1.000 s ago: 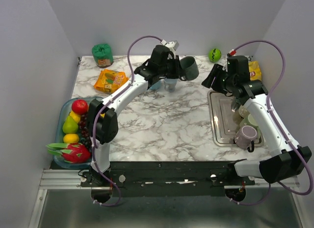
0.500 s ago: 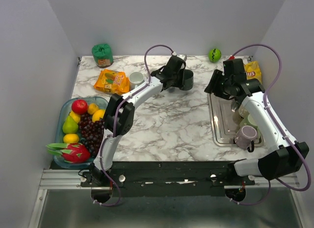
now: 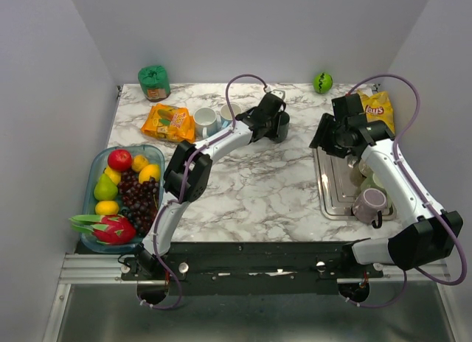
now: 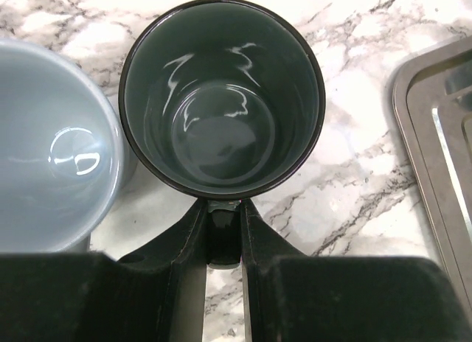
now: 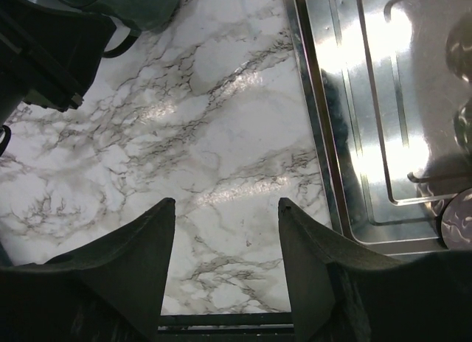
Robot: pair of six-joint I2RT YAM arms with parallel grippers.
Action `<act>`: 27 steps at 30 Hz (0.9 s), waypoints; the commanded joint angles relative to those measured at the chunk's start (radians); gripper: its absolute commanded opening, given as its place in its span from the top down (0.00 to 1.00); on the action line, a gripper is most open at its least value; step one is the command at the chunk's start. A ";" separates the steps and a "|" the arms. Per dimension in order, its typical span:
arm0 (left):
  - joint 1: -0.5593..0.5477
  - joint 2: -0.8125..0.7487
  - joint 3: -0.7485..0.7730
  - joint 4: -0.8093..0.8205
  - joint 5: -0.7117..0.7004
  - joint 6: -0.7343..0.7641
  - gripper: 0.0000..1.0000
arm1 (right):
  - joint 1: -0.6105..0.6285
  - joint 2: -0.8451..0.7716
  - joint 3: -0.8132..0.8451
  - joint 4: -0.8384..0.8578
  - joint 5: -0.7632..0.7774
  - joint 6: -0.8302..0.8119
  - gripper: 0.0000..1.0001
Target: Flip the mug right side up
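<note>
the left fingers (image 4: pixel 223 213) are pinched nearly closed on the handle of the dark mug (image 4: pixel 221 99), which stands mouth up at the back of the marble table (image 4: pixel 354 194), just beside a pale mug (image 4: pixel 51 150). the right fingers (image 5: pixel 225 209) hang well apart, holding nothing, above the table beside the metal tray (image 5: pixel 346 121).

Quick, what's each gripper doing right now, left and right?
Left gripper: closed on the handle of the dark mug.
Right gripper: open, holding nothing.
</note>
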 commanded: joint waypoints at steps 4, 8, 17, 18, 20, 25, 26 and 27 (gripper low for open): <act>0.000 -0.004 0.021 0.098 0.006 0.023 0.75 | 0.002 -0.018 -0.010 -0.058 0.087 0.030 0.32; -0.004 -0.008 -0.001 0.111 0.057 0.010 0.56 | 0.002 -0.005 -0.013 -0.080 0.112 0.039 0.32; -0.007 -0.039 -0.071 0.132 0.071 -0.004 0.40 | -0.005 -0.005 -0.027 -0.084 0.135 0.049 0.31; -0.008 -0.051 -0.074 0.131 0.066 -0.004 0.37 | -0.006 -0.005 -0.027 -0.086 0.139 0.047 0.31; -0.008 -0.070 -0.088 0.127 0.054 -0.002 0.29 | -0.009 -0.008 -0.027 -0.095 0.164 0.044 0.29; -0.010 -0.140 -0.099 0.108 0.068 0.009 0.21 | -0.052 0.008 -0.038 -0.121 0.207 0.036 0.23; -0.010 -0.151 -0.099 0.100 0.071 0.009 0.16 | -0.061 0.013 -0.043 -0.124 0.210 0.035 0.20; -0.010 -0.169 -0.099 0.092 0.072 0.010 0.13 | -0.081 0.019 -0.050 -0.126 0.214 0.029 0.19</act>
